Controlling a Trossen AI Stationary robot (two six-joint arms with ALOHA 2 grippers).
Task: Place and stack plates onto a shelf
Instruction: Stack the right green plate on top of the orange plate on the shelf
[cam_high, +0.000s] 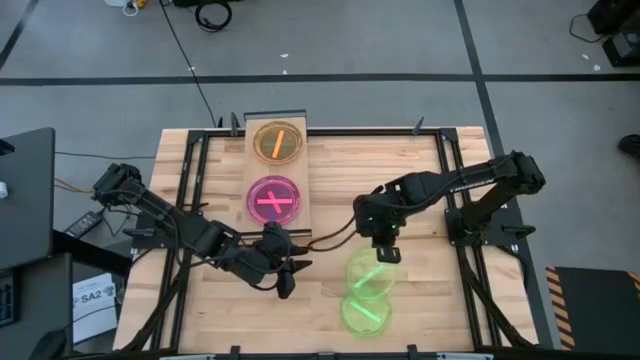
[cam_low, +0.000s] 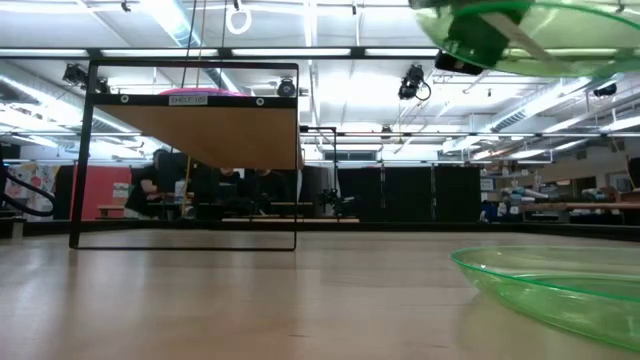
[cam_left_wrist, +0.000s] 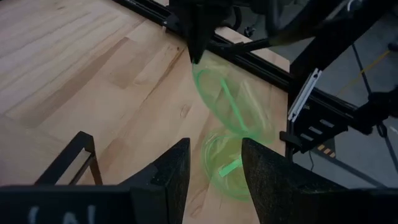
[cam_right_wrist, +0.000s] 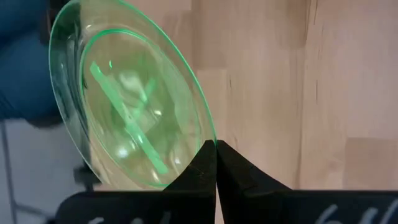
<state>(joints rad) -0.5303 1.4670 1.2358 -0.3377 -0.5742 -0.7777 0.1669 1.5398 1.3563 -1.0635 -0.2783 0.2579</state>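
One translucent green plastic plate (cam_right_wrist: 130, 99) clamped by its rim in my right jaws (cam_high: 385, 254), lifted. Next: carry to light-wood shelf (cam_high: 306, 170). Left jaws (cam_high: 285, 281) apart, idle.

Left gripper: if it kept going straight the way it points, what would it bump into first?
Probably the lifted green plate held by the right gripper, which sits ahead in the open left gripper fingers' line of sight. The green plate on the table lies lower; depth is uncertain.

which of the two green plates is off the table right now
The green plate pinched at its rim by the right gripper, hanging tilted in the air. The other green plate lies flat on the table, nearer the front edge.
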